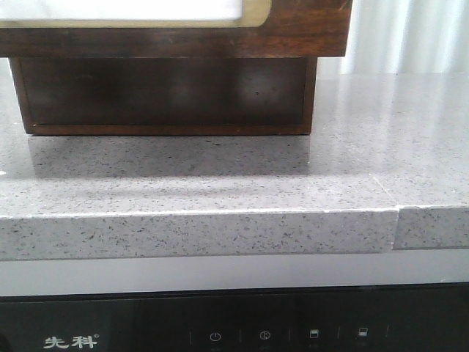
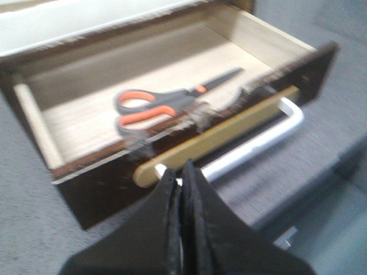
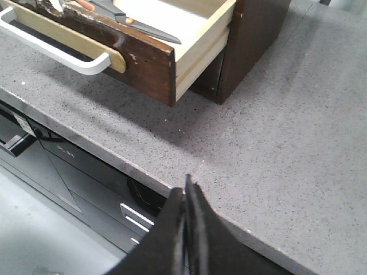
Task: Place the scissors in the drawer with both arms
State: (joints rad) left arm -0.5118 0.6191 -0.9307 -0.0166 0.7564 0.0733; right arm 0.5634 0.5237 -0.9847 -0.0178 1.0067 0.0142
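The grey speckled countertop (image 3: 275, 132) is carrying the dark wooden cabinet (image 1: 168, 81), whose drawer (image 2: 63, 129) is standing pulled open. The scissors (image 2: 166, 103) are lying flat inside it, long axis running along the drawer front, blades pointing away from the orange loops. The left gripper (image 2: 181, 189) is hovering just before the white handle (image 2: 258, 146), jaws pressed together, empty. The right gripper (image 3: 187, 200) is hanging over the counter edge, likewise closed.

**Materials and finishes**

We see a glossy dark wood drawer (image 2: 114, 183) with pale raw-wood interior, a smooth white handle (image 2: 258, 146), scissors (image 2: 166, 103) with matt grey and orange plastic grips, and a speckled grey stone countertop (image 1: 220, 183).
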